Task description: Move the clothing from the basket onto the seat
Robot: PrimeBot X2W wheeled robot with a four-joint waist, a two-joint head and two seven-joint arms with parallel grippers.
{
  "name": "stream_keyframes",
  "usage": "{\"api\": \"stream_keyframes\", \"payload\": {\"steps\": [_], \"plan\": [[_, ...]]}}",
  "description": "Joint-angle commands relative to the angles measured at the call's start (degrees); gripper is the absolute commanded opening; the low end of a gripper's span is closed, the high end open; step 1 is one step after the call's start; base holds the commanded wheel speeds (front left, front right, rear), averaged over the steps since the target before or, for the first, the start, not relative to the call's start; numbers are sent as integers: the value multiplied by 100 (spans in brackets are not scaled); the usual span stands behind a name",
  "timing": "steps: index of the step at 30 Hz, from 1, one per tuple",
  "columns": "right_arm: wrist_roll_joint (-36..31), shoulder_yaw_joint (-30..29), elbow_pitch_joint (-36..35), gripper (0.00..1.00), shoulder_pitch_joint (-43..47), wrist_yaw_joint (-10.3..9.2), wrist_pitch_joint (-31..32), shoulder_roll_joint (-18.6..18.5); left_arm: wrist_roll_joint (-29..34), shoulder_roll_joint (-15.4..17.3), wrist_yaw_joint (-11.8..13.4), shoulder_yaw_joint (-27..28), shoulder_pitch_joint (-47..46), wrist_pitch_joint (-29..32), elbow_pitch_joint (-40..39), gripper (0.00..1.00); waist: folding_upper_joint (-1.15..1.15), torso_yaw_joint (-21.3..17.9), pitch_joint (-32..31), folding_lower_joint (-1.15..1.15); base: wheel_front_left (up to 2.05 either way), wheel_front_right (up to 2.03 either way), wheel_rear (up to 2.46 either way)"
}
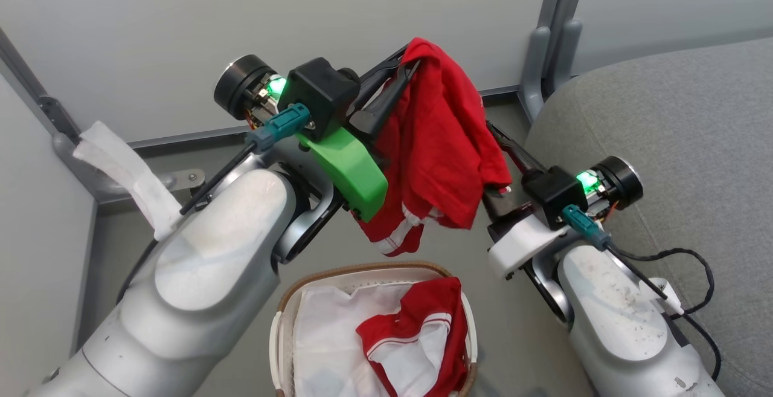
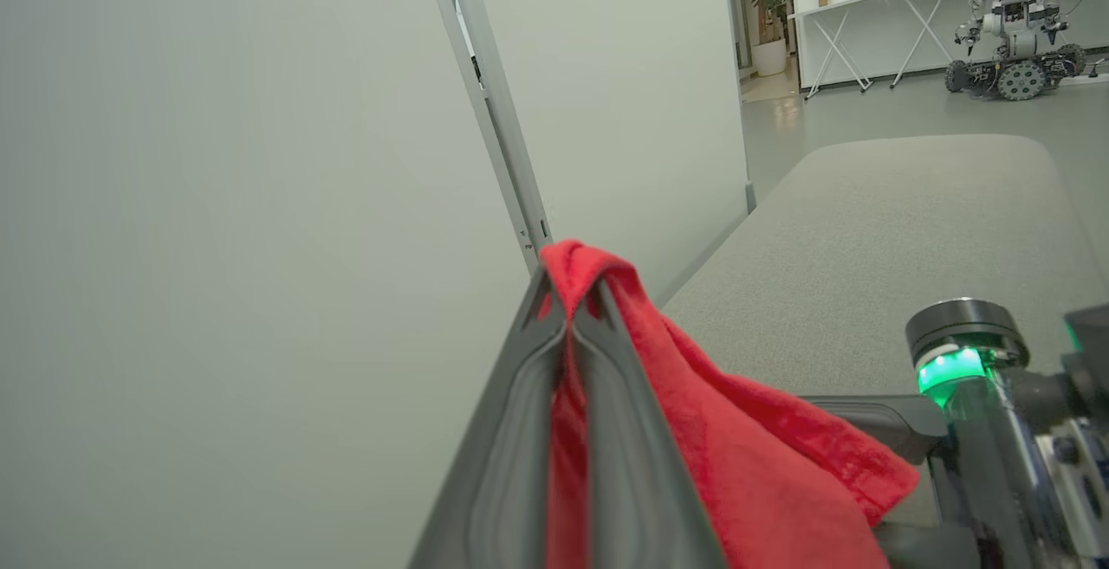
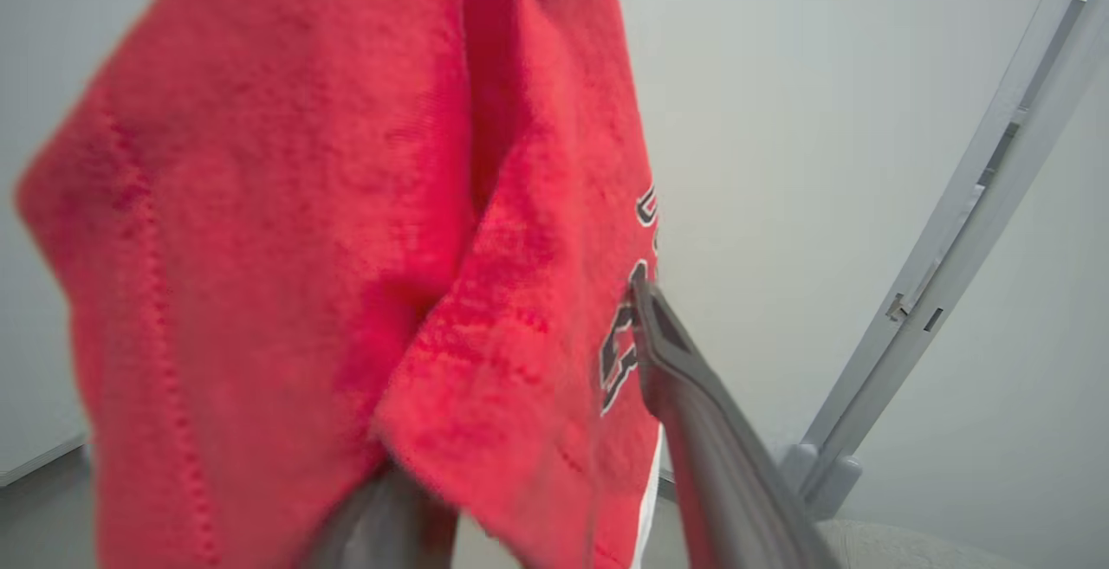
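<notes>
A red garment (image 1: 441,143) with a white-striped hem hangs in the air above the basket (image 1: 362,270). My left gripper (image 1: 410,61) is shut on its top fold; the left wrist view shows both fingers pinching the red cloth (image 2: 736,448) at their tips (image 2: 567,292). My right gripper (image 1: 495,149) is open at the garment's right side. In the right wrist view its fingers (image 3: 684,378) stand wide apart, with the cloth (image 3: 303,205) draped over the left one. A second red-and-white garment (image 1: 423,324) lies in the basket. The grey seat (image 1: 664,131) is to the right.
A white liner sheet (image 1: 326,330) lies in the basket. Pale partition walls with grey metal posts (image 1: 537,52) close off the back and left. A black cable (image 1: 694,264) loops on the seat's near edge. Far off stand another robot (image 2: 1009,23) and a white table (image 2: 866,23).
</notes>
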Motion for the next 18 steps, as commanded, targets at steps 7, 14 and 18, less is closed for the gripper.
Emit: {"api": "stream_keyframes", "payload": {"steps": [7,14,18], "plan": [[51,-11,-5,0,-235,-4,-12,-25,-63,149,130,24,397,-172,76,0,0,-58,44,0,0,0,0],[11,-66,-98,0,-332,-4,-12,-25,-164,88,359,150,777,-595,149,100,0,-91,113,0,0,0,0],[-46,-182,-150,0,-333,-4,-12,-25,4,128,468,92,992,-911,204,100,0,-97,155,0,0,0,0]]}}
